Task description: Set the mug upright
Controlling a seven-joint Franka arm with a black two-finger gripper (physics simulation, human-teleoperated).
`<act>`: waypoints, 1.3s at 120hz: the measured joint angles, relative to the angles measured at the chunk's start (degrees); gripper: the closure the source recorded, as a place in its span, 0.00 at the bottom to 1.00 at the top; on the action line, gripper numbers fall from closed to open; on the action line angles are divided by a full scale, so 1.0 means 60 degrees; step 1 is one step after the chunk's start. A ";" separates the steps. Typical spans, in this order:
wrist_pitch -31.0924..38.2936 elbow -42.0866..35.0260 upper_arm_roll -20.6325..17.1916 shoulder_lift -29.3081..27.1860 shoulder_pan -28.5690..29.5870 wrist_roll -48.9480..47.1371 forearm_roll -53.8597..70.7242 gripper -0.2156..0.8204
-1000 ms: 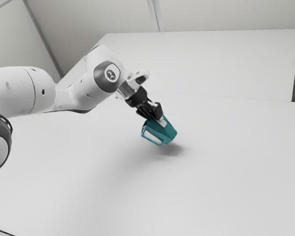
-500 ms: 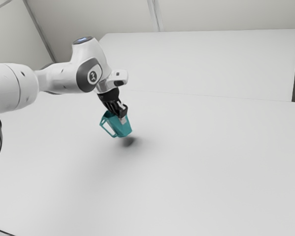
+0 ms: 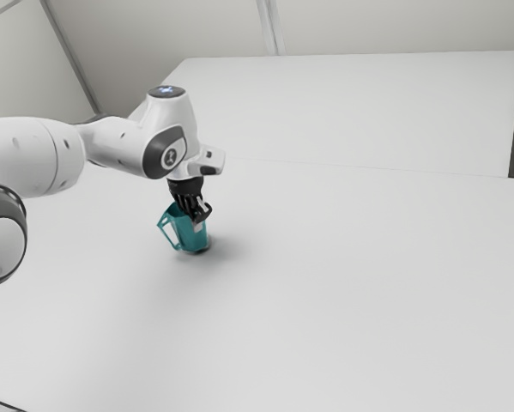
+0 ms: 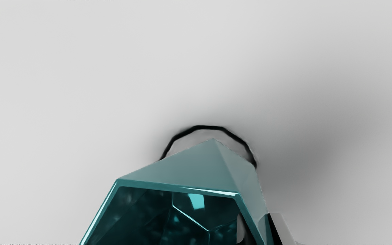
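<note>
One finger [image 4: 281,228] of your gripper [image 3: 200,221] lies along the outside of the teal mug [image 3: 188,236], and the other reaches inside its mouth, so you have the jaws clamped on the mug's wall. In the wrist view you look down past the angular rim [image 4: 179,188] into the dark interior. The mug is below your gripper, close to upright but leaning a little, its top toward the exterior view's left. Its handle [image 3: 168,237] is on that same side. The base is down at the pale table [image 3: 325,300]; you can't tell whether it sits flat. Farther off, beyond the table, a pale panel [image 3: 351,107] stretches in front of the grey wall [image 3: 394,26].
</note>
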 joint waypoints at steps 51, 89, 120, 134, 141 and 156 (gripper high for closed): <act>0.0020 -0.0038 -0.0007 0.0084 0.0000 -0.0322 0.0257 0.70; -0.0012 -0.0038 0.0021 -0.0368 0.0008 -0.0374 0.0244 0.32; -0.0370 0.0265 0.0072 -0.1709 -0.0102 -0.0583 0.0115 0.24; -0.0803 0.0759 0.0071 -0.2103 -0.0121 -0.0727 0.0080 0.23; -0.1170 0.0997 0.0085 -0.2274 -0.0122 -0.0842 0.0089 0.22; -0.2152 0.1451 0.0268 -0.2500 -0.0205 -0.1199 0.0138 0.22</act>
